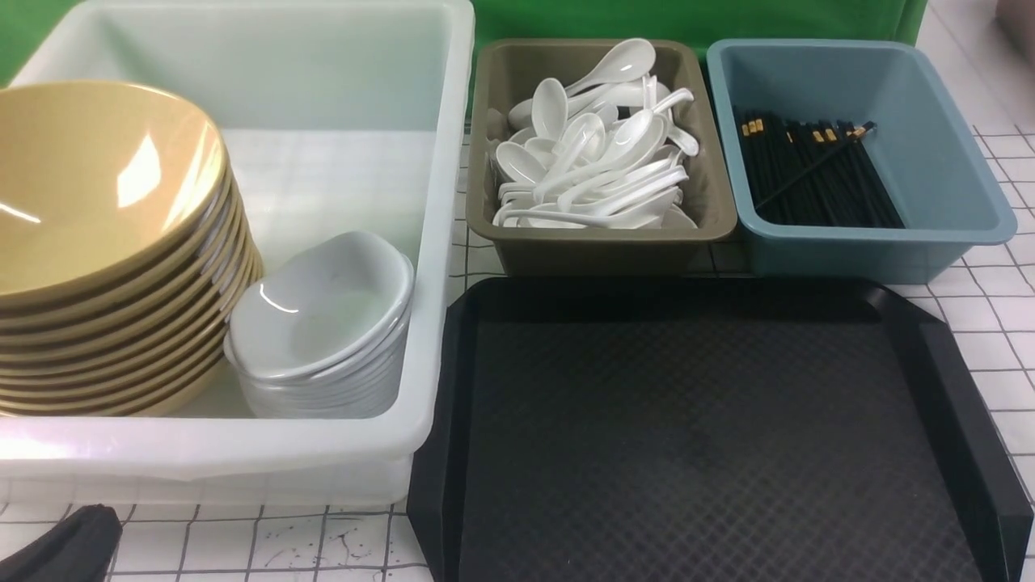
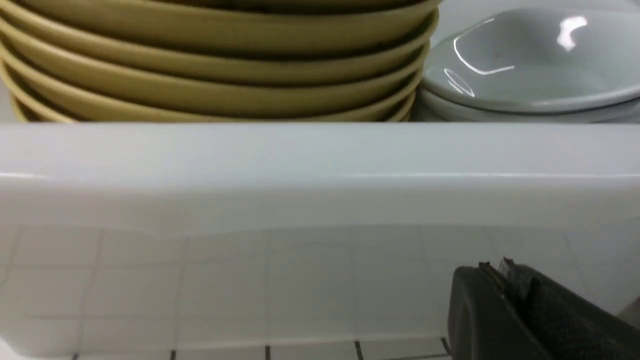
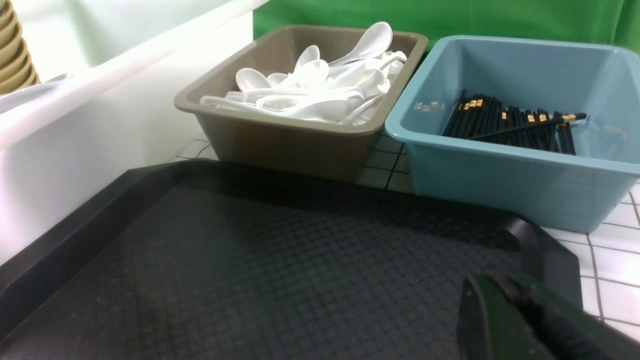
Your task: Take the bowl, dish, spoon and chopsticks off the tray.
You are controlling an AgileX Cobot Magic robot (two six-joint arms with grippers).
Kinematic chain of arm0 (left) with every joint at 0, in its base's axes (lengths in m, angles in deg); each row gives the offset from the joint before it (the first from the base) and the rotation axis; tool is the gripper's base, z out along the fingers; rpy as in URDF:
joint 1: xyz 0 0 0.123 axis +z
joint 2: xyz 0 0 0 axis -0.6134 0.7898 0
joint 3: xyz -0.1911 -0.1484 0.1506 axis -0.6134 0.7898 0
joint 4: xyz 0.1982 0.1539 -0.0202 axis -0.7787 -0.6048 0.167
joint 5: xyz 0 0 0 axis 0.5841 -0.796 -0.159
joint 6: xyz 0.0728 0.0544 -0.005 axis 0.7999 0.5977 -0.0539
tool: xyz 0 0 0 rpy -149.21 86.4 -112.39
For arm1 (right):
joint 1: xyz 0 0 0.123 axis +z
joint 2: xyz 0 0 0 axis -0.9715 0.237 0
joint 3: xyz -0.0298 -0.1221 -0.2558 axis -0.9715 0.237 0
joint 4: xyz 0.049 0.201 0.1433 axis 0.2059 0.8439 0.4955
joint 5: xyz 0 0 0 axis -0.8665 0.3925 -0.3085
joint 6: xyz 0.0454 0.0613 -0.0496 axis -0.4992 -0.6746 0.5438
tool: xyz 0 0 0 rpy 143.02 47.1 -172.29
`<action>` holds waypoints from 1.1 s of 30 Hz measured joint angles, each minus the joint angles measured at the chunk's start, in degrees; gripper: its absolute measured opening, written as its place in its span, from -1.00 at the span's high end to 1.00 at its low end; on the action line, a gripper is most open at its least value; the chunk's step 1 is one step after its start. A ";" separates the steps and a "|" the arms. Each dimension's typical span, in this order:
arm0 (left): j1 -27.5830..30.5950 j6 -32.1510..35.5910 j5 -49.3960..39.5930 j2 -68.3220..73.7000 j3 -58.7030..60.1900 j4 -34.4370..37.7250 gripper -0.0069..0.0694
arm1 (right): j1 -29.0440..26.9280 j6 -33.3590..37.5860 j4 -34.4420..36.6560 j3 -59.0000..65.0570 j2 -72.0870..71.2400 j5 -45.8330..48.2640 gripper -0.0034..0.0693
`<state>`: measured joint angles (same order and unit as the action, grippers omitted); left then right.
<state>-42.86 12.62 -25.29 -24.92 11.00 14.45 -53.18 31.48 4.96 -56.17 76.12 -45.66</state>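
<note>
One black tray (image 1: 954, 420) lies bare on the table (image 1: 1003, 323).
Three tubs: white (image 1: 437, 267) holds stacked yellow bowls (image 1: 97, 186), brown (image 1: 720, 210) spoons (image 1: 590, 162), blue (image 1: 962, 170) chopsticks (image 1: 817, 174). Left pincer (image 2: 505, 280) is closed, holding nothing; right pincer (image 3: 505, 300), I cannot tell.

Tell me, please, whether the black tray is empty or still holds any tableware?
Empty. The tray shows only its bare diamond-textured floor in the front and right wrist views; no bowl, dish, spoon or chopsticks lie on it.

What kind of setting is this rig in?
Probably a mock canteen dish-return station: a white tub holding stacked yellow bowls and white dishes, sorting tubs of spoons and chopsticks, and a black tray.
</note>
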 joint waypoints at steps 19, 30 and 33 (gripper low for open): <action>0.00 0.14 -0.01 0.00 -0.05 0.77 0.84 | 0.00 0.00 0.00 0.05 0.00 0.06 0.67; 0.05 0.18 -0.01 0.00 -0.05 0.81 0.84 | -12.01 4.28 2.64 7.54 -4.59 -6.43 0.78; 0.05 0.18 -0.01 0.00 -0.05 0.88 0.84 | -19.12 9.09 7.10 10.54 -5.09 -10.66 0.80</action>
<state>-42.81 12.81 -25.30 -24.92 10.94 15.33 -72.30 40.57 12.06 -45.63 71.03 -56.32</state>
